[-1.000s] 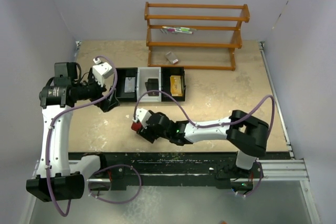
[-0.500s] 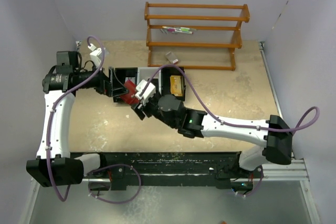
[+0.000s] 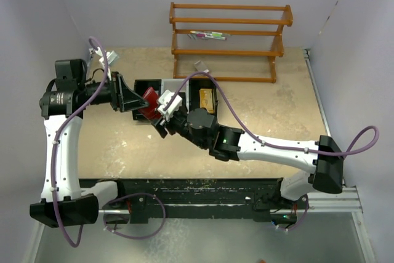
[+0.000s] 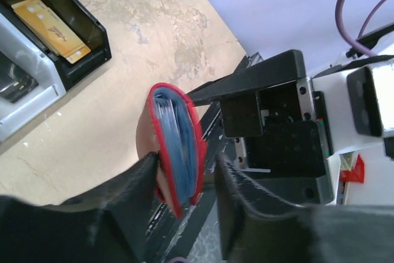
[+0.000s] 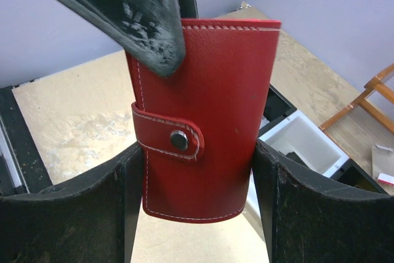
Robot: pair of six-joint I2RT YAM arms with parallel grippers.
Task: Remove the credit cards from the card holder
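Note:
The card holder (image 3: 149, 99), a red wallet with its snap tab fastened (image 5: 203, 121), hangs in the air in front of the tray. My right gripper (image 5: 197, 149) is shut on it across its width, both fingers against its side edges. From the left, my left gripper (image 3: 141, 101) straddles the wallet's upper end. In the left wrist view the card holder (image 4: 175, 146) shows edge-on with bluish sleeves inside. One finger of the left gripper (image 4: 188, 161) touches its face, while the other stands a small gap away. The credit cards are hidden inside.
A black-and-white three-compartment tray (image 3: 184, 82) lies just behind the wallet, with a gold-yellow block (image 3: 207, 100) in its right compartment. A wooden rack (image 3: 228, 41) stands at the back. The right arm stretches across the table's middle.
The right arm has lifted the card holder off the table and carried it up toward the tray. The left gripper has swung onto it, and its jaws have narrowed around the wallet.

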